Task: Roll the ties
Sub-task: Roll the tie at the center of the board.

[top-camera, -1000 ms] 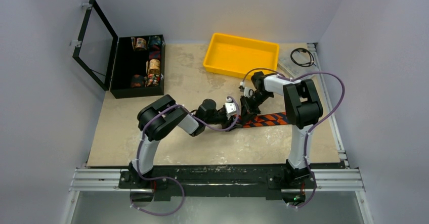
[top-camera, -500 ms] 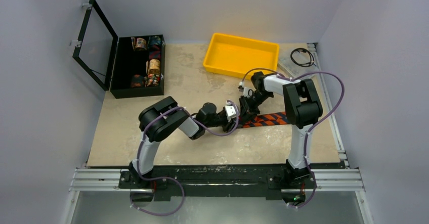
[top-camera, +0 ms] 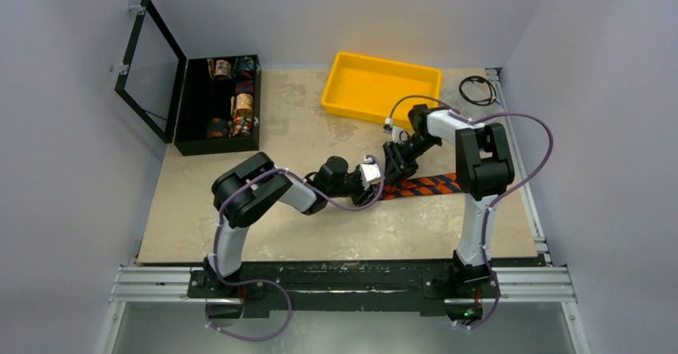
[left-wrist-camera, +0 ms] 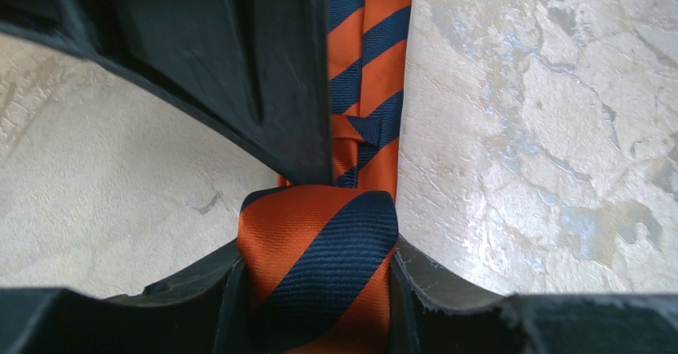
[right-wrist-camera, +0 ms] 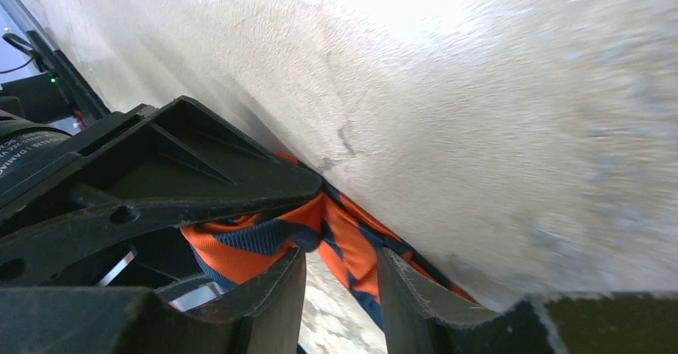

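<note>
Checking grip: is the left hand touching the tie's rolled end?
Touching. Left wrist view shows the rolled tie wedged between fingers of the left hand, against both.

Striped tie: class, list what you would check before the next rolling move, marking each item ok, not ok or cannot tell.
1. Left gripper clamped on the tie's rolled end: ok.
2. Right gripper open, nothing between its jaws: ok.
3. Unrolled tail runs straight across the table: ok.
4. Roll wound tight and even inside: cannot tell, only the outer wrap shows.
5. Tail's far end free: cannot tell, the right arm covers it in the top view.
</note>
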Robot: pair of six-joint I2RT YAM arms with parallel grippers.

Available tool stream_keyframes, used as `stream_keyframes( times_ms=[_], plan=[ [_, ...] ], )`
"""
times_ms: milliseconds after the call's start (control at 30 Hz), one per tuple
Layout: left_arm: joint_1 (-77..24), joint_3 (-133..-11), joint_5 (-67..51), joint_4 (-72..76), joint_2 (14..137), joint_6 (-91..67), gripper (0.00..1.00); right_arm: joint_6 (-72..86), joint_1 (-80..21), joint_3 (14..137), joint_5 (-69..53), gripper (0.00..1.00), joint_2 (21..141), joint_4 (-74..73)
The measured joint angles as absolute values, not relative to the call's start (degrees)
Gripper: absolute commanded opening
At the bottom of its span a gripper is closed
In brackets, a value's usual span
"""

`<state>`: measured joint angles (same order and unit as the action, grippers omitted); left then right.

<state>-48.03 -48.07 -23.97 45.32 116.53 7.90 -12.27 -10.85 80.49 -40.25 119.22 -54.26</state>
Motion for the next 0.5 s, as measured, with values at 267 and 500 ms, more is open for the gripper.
stream_keyframes(
  times_ms=[267, 500],
  plan=[
    [-48.0, -53.5, -24.0, 32.3, 115.1, 12.0, 0.00, -18.4, -5.1, 83.7, -41.6, 0.59, 119.3, -55.7],
    [-48.1, -62.5, -23.7, 15.2, 115.4, 17.2, 0.02, -15.6, -3.7, 77.2, -50.5, 0.60, 114.0, -54.3]
  ],
)
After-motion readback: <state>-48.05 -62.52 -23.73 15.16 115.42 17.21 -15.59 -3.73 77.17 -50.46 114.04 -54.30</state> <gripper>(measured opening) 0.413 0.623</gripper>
